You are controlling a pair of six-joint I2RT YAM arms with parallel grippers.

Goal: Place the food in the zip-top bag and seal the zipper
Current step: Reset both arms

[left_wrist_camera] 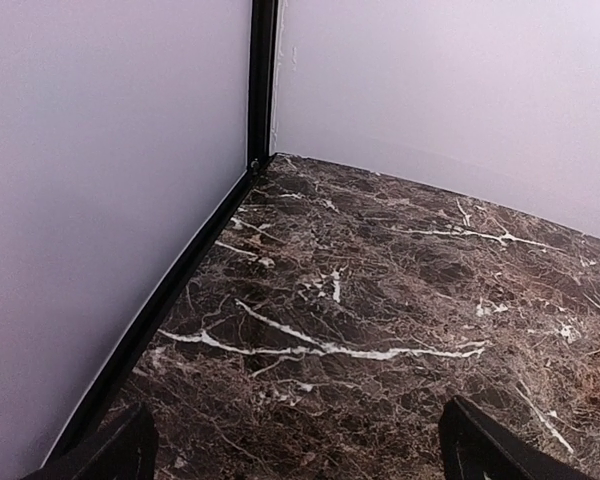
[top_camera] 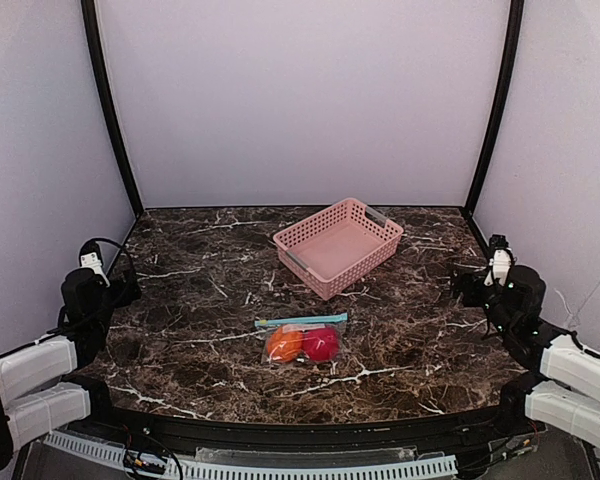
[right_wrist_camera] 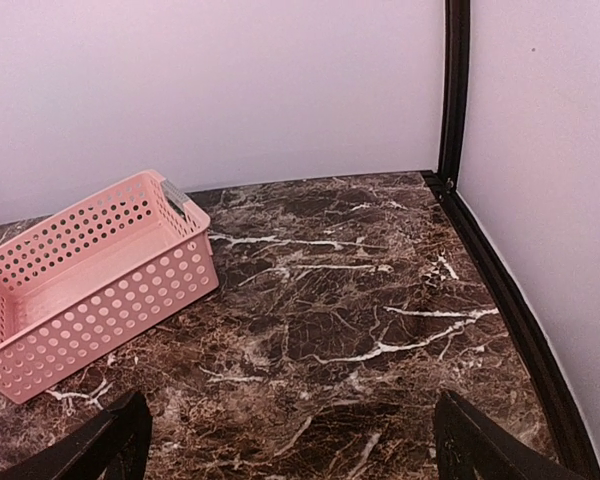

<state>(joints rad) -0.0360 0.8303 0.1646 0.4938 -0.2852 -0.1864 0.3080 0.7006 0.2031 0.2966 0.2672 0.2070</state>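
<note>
At centre, zip-top bag [top_camera: 302, 329] lies left-right — zipper [top_camera: 300, 321] farthest (left gripper [left_wrist_camera: 298, 445], right gripper [right_wrist_camera: 292, 440] splayed).

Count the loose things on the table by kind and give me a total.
Toy foods: 2 (orange toy food, red toy food)
Clear bag: 1
Pink basket: 1
Total: 4
</note>
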